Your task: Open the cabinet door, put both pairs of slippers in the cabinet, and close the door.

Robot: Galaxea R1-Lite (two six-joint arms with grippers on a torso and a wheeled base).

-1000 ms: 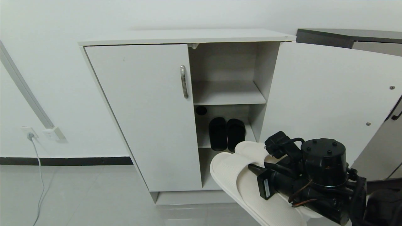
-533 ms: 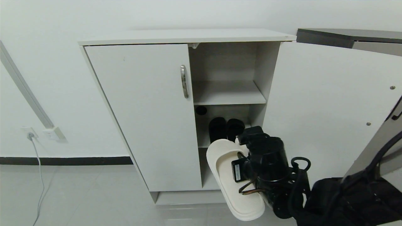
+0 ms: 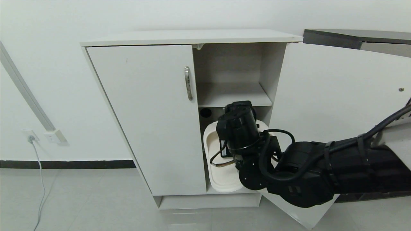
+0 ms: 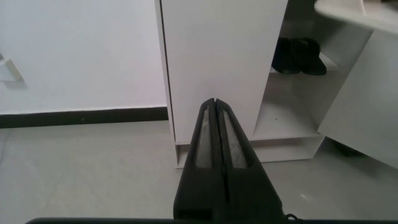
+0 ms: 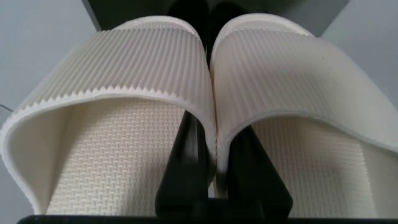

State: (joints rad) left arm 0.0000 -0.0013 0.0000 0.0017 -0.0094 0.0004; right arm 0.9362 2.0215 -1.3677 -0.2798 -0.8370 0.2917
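**White pair at the cabinet mouth, toes leading in**

The white slippers (image 5: 124,93) lie side by side, their long axis running straight away from the right end effector (image 5: 214,155), toes toward the cabinet (image 3: 192,35). Its fingers pinch the two touching inner walls together under the straps. From the head view the pair sits in the open right half; I cannot tell which shelf it lines up with.

The black slippers (image 4: 301,55) already stand on the middle shelf. The bottom compartment (image 4: 280,118) below them and the top shelf (image 3: 231,94) above are bare, so the coming move is likely forward onto one of these.

The open door (image 3: 337,96) stands just beside the right arm, leaving little sideways room. The left end effector (image 4: 214,109) hangs well back, facing the closed left door (image 3: 147,118), fingers pressed together on nothing.
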